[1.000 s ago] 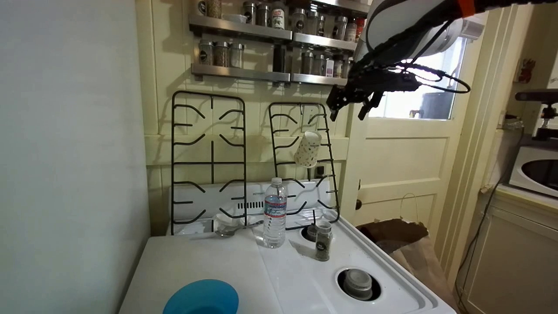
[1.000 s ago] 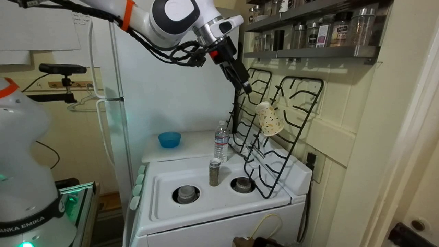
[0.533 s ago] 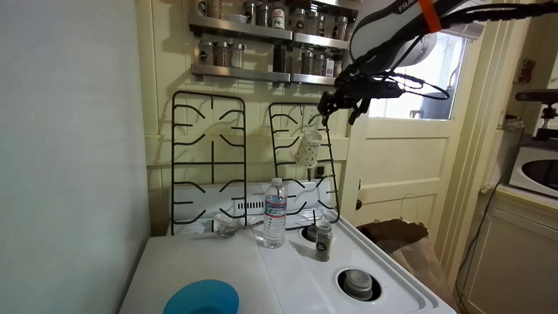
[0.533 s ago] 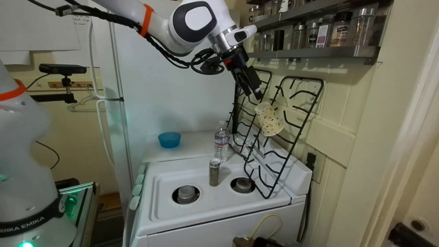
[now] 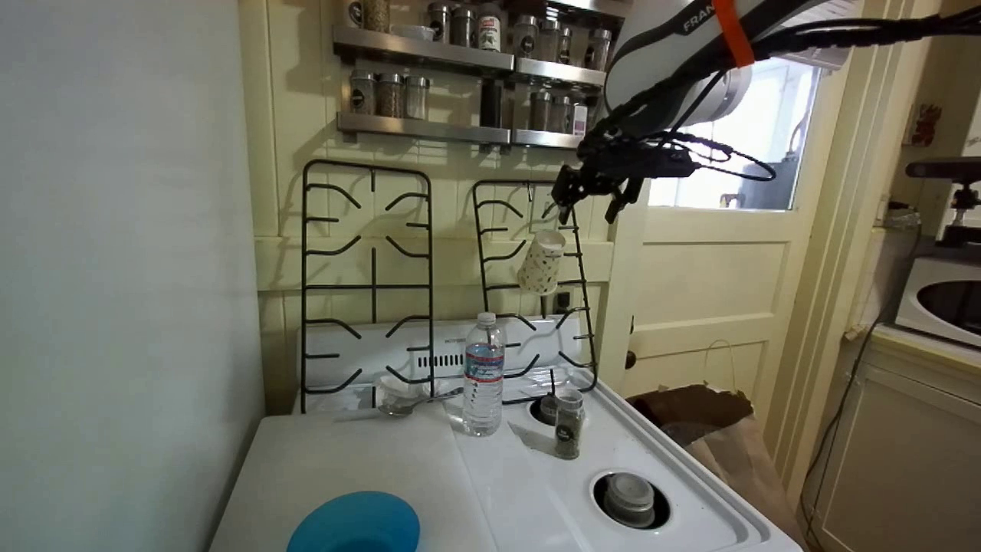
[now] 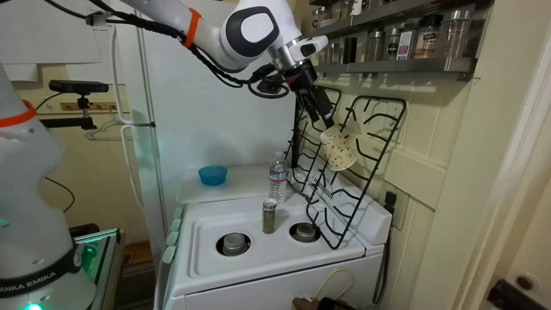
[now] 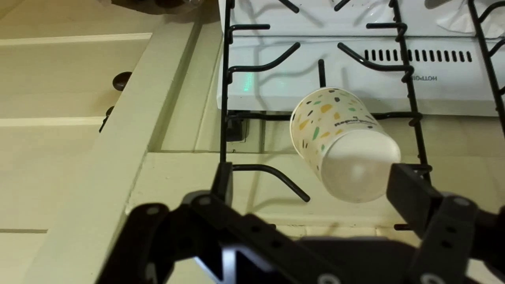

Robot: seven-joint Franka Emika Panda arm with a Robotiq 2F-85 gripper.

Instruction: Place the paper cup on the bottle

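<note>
The paper cup [image 5: 542, 263] is cream-white with coloured speckles. It hangs tilted and base-up on the right-hand black stove grate in both exterior views [image 6: 338, 150]. In the wrist view the cup [image 7: 335, 118] shows its closed base toward me, nearer the right finger. My gripper [image 5: 588, 217] is open and empty, just above the cup's base; it also shows in an exterior view [image 6: 329, 123] and the wrist view [image 7: 309, 179]. Contact cannot be told. The clear bottle [image 5: 483, 383] with a blue-red label and white cap stands upright on the stove top, below and left of the cup.
Two black grates [image 5: 373, 287] lean against the wall. A spice jar [image 5: 569, 424] stands beside the bottle, near burners [image 5: 630, 498]. A blue bowl [image 6: 213, 175] sits by the fridge wall. A spoon [image 5: 396, 410] lies behind. Shelves [image 6: 409, 64] with jars are above.
My gripper has moved down and toward the cup, leftward in an exterior view and rightward in an exterior view. It stays open. The cup and the bottle have not moved.
</note>
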